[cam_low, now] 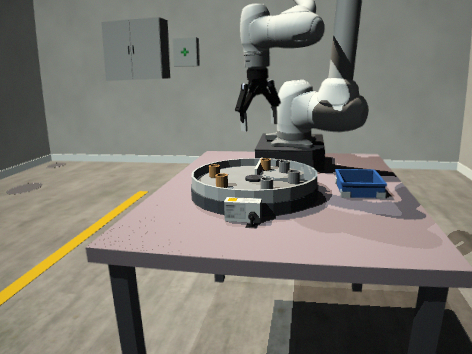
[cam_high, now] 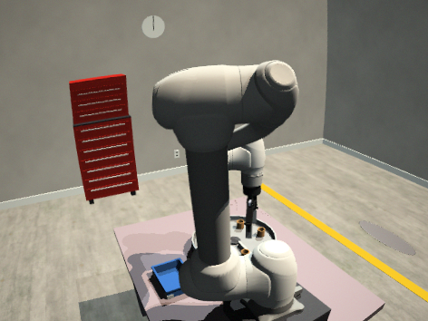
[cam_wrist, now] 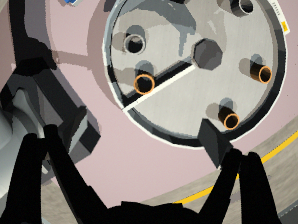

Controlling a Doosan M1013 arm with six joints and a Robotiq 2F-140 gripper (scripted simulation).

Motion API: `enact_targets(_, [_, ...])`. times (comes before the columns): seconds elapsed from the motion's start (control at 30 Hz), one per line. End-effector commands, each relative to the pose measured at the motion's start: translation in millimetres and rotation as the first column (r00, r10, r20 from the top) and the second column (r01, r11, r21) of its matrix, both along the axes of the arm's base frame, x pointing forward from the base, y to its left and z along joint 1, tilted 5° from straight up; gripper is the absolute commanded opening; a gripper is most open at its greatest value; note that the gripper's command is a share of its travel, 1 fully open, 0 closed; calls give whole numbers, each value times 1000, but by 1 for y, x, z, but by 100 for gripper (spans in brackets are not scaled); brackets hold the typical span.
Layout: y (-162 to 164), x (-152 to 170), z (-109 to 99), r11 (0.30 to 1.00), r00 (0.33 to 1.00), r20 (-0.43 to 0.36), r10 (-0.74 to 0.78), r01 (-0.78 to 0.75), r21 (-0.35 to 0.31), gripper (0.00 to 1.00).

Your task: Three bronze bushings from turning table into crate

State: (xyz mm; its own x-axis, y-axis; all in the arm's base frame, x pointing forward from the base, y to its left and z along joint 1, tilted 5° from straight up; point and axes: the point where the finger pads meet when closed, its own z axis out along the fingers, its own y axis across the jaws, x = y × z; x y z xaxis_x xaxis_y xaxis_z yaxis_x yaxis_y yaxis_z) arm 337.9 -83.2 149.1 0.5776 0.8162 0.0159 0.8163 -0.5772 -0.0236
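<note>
The round grey turning table (cam_low: 254,182) stands on the pink table. It carries three bronze bushings (cam_low: 214,170) (cam_low: 221,180) (cam_low: 265,163) and three grey bushings (cam_low: 284,166) (cam_low: 293,176) (cam_low: 267,183), all upright. My gripper (cam_low: 258,122) is open and empty, well above the back edge of the turning table. In the wrist view the gripper (cam_wrist: 148,143) looks down on the turning table (cam_wrist: 196,52), with bronze bushings (cam_wrist: 144,83) (cam_wrist: 230,120) (cam_wrist: 265,74) nearest the fingers.
A grey control box (cam_low: 243,209) sits at the front of the turning table. My arm's base (cam_low: 290,145) stands behind the turning table. A straight divider bar (cam_wrist: 160,86) lies across the turning table's disc. In the top view my arm hides most of the turning table (cam_high: 245,231).
</note>
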Motion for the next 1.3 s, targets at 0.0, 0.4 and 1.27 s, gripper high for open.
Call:
enact_targets(0.0, [29, 8, 1, 998, 996, 69, -54, 56, -13, 100])
enact_targets(0.4, [39, 10, 2, 997, 993, 94, -73, 74, -9, 100])
enact_targets(1.27, [39, 10, 2, 997, 993, 94, -73, 74, -9, 7])
